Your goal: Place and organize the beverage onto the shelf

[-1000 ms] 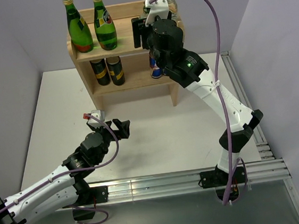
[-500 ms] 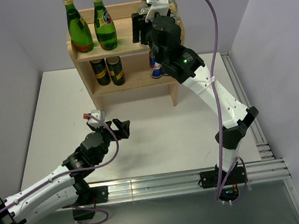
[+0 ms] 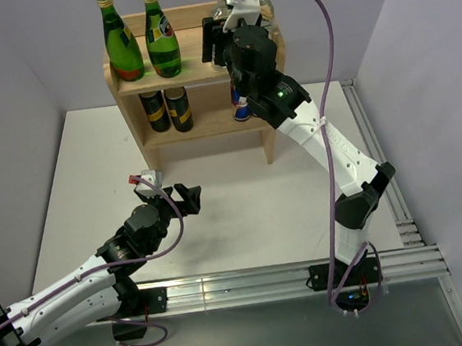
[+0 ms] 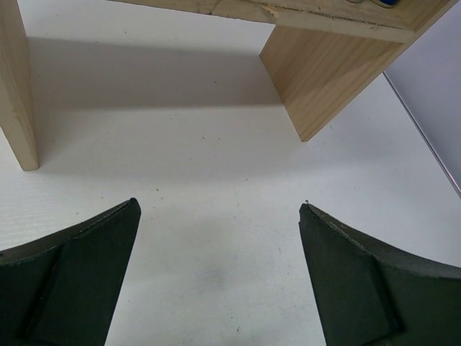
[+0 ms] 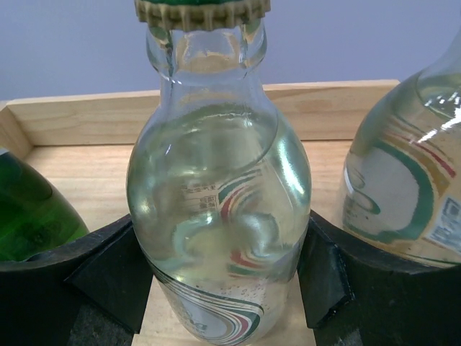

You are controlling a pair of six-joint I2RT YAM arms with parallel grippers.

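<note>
The light-wood shelf (image 3: pixel 270 140) stands at the back of the table. My right gripper (image 3: pixel 218 35) is up at its top board, shut on a clear glass bottle (image 5: pixel 216 187) with a gold cap and a striped label. The fingers (image 5: pixel 108 274) press both sides of the bottle, which stands upright on the top board (image 5: pixel 86 162). A second clear bottle (image 5: pixel 403 180) stands just to its right. Two green bottles (image 3: pixel 122 44) stand on the left of the top board. My left gripper (image 3: pixel 171 194) is open and empty low over the table, facing the shelf legs (image 4: pixel 324 72).
Two dark cans (image 3: pixel 166 108) stand on the lower tier at the left and a blue and red can (image 3: pixel 241 104) at the right. A green bottle's side (image 5: pixel 29 216) shows left of the held bottle. The raised back rim (image 5: pixel 324 108) lies behind it. Walls close in on both sides.
My right arm has pushed further back over the top board with the clear bottle, setting it beside the other clear one. The left arm has not moved.
</note>
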